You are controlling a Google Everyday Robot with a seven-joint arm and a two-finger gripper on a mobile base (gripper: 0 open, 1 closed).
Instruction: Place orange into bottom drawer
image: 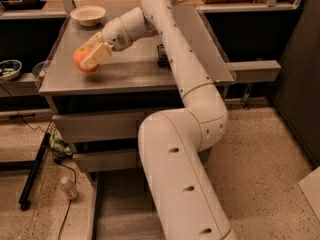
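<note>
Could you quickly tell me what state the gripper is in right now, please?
Gripper: closed on the orange, just over the metal tabletop.
</note>
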